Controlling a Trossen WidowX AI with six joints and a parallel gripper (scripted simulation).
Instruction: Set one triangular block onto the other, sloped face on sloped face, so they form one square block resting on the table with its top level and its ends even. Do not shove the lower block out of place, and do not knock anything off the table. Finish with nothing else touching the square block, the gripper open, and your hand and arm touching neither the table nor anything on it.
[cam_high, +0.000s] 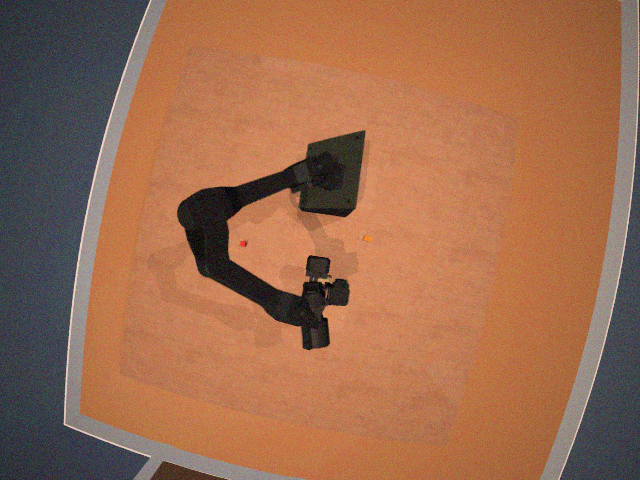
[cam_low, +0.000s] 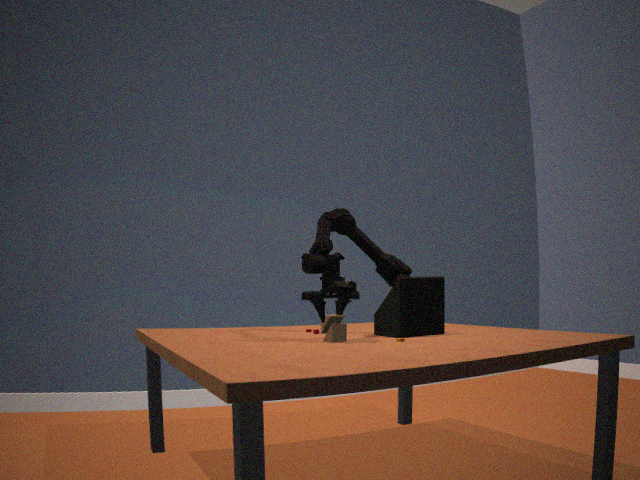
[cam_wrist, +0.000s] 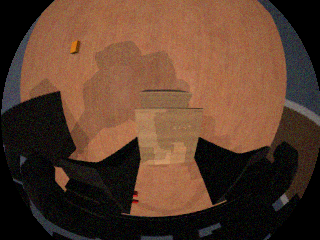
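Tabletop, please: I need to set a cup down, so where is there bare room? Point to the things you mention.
Widest: right of the orange block (cam_high: 367, 238) (cam_low: 400, 339) (cam_wrist: 75, 47) in the top view. Crowded: around the claw (cam_high: 323, 281) (cam_low: 331, 316) (cam_wrist: 166, 139) and both triangular blocks (cam_low: 337, 333) (cam_wrist: 170, 127).

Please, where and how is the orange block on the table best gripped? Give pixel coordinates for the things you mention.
I would grip the orange block (cam_high: 367, 238) (cam_low: 400, 339) (cam_wrist: 75, 47) across its two long sides, near the middle, coming from above. It lies low and flat, longer than wide, with nothing close beside it.
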